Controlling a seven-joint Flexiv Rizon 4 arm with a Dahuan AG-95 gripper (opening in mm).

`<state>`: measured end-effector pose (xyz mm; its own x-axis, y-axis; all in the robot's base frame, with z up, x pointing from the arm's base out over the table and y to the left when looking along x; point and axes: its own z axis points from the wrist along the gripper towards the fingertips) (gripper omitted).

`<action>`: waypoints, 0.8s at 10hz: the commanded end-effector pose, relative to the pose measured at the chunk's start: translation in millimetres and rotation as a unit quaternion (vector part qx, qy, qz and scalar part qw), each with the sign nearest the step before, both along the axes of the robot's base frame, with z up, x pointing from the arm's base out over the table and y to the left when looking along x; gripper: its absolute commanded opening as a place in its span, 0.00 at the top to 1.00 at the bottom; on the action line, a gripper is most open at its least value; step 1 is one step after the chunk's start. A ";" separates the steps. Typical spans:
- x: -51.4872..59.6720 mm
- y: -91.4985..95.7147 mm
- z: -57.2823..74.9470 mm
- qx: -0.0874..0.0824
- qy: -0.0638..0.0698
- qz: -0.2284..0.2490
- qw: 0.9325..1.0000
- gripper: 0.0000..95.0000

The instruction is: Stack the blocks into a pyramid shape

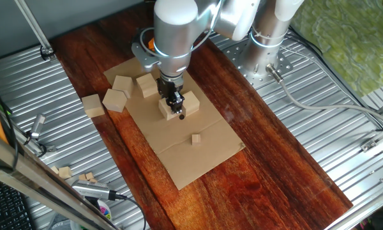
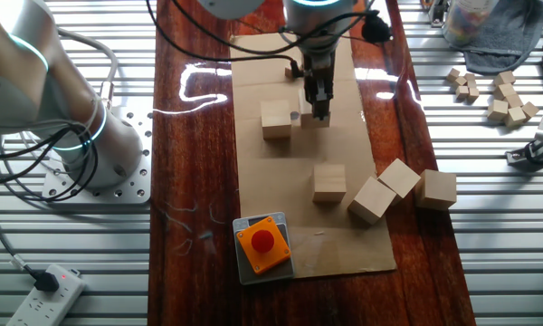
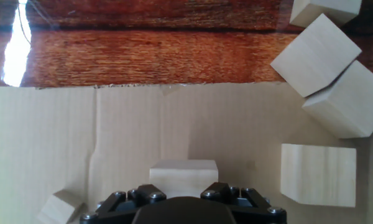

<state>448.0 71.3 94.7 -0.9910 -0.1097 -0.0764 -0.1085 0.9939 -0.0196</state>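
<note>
Cardboard sheet (image 1: 198,156) at frame centre holds two blocks; the fingers (image 1: 174,110) straddle one block (image 1: 170,110), grip state unclear. Four blocks (image 1: 115,99) lie upper left. Lowering off-centre could shove its neighbour (image 1: 191,101).

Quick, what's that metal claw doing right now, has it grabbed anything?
Gripper: fingers straddling a pale wooden cube at the cardboard sheet; whether they've grabbed it is unclear.
</note>
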 end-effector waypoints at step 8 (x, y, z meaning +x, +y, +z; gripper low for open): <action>-2.8 0.2 -14.6 0.000 0.006 -0.008 1.000 1.00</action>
<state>444.2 73.0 79.3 -0.9938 -0.0938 -0.0601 -0.0930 0.9955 -0.0162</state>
